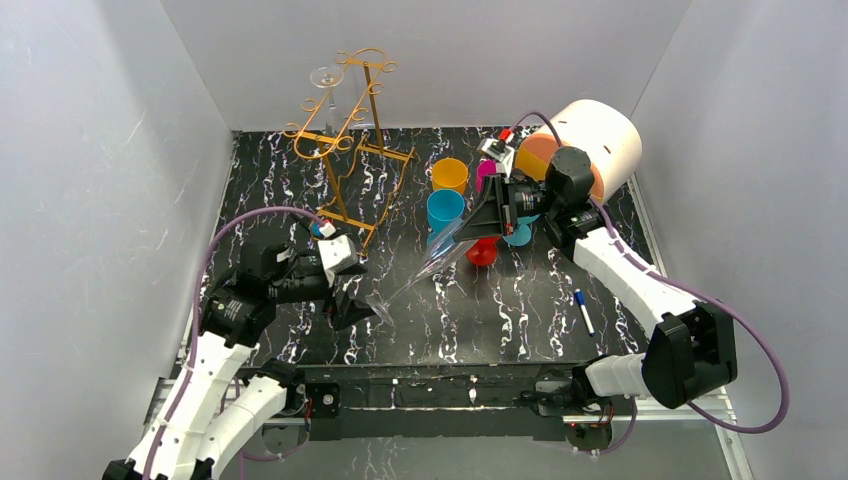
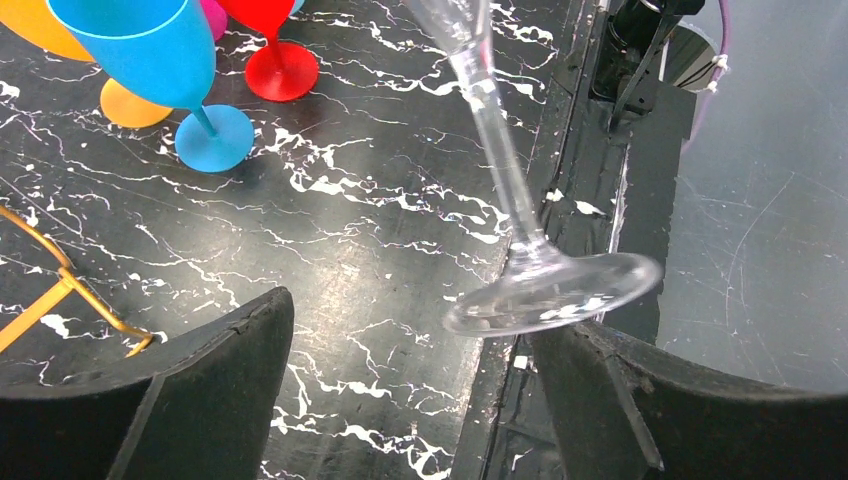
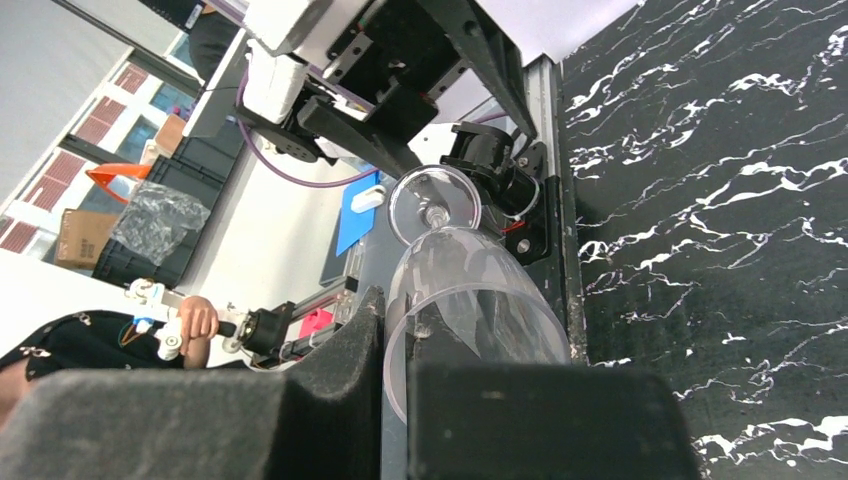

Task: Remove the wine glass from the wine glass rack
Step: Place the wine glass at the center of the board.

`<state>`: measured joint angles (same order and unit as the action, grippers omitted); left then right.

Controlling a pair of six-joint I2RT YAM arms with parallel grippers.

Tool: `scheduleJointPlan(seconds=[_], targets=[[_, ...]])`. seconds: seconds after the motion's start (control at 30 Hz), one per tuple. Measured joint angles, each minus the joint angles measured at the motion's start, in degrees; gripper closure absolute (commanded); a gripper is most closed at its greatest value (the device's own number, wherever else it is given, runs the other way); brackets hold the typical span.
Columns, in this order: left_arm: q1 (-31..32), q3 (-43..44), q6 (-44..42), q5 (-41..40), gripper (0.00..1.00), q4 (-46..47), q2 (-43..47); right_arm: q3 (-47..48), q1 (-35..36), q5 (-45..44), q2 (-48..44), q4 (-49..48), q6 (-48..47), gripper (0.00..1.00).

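My right gripper [image 1: 492, 215] is shut on the rim of a clear wine glass [image 1: 447, 252], one finger inside the bowl and one outside, as the right wrist view shows [image 3: 480, 290]. The glass is held tilted above the table, its foot [image 2: 550, 295] pointing at my left gripper [image 1: 352, 300]. My left gripper [image 2: 420, 375] is open; the foot hangs just over its right finger [image 2: 620, 400], not clamped. The golden-orange wine glass rack [image 1: 340, 140] stands at the back left, with another clear glass [image 1: 327, 78] hanging from its top.
Coloured plastic goblets stand mid-table: orange [image 1: 449, 175], blue [image 1: 445, 210], red [image 1: 482, 252]. A white drum [image 1: 600, 140] lies at the back right. A pen [image 1: 584, 311] lies at the right front. The rack's base wire [image 2: 60, 295] is close to my left gripper.
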<state>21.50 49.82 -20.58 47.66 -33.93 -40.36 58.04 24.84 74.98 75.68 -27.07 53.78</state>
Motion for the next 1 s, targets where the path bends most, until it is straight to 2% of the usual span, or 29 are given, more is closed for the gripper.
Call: scheduleJointPlan(seconds=[0.33, 0.73, 0.83, 1.0], targets=[[0.0, 2.3, -3.3, 1.4, 0.13, -3.1, 2.9, 0.1, 0.8, -5.3, -0.1, 6.8, -6.3, 0.99], [0.0, 5.5, -1.2, 0.6, 0.11, -0.5, 1.8, 7.3, 1.0, -23.7, -2.4, 38.8, -28.0, 0.99], [0.0, 5.3, 1.6, -1.8, 0.02, 2.0, 1.9, 10.7, 1.0, -30.4, -3.3, 48.0, -33.1, 0.99], [0.0, 3.3, 6.3, -5.3, 0.02, 6.0, 2.3, 15.6, 1.1, -44.5, -3.6, 63.5, -39.1, 0.99]])
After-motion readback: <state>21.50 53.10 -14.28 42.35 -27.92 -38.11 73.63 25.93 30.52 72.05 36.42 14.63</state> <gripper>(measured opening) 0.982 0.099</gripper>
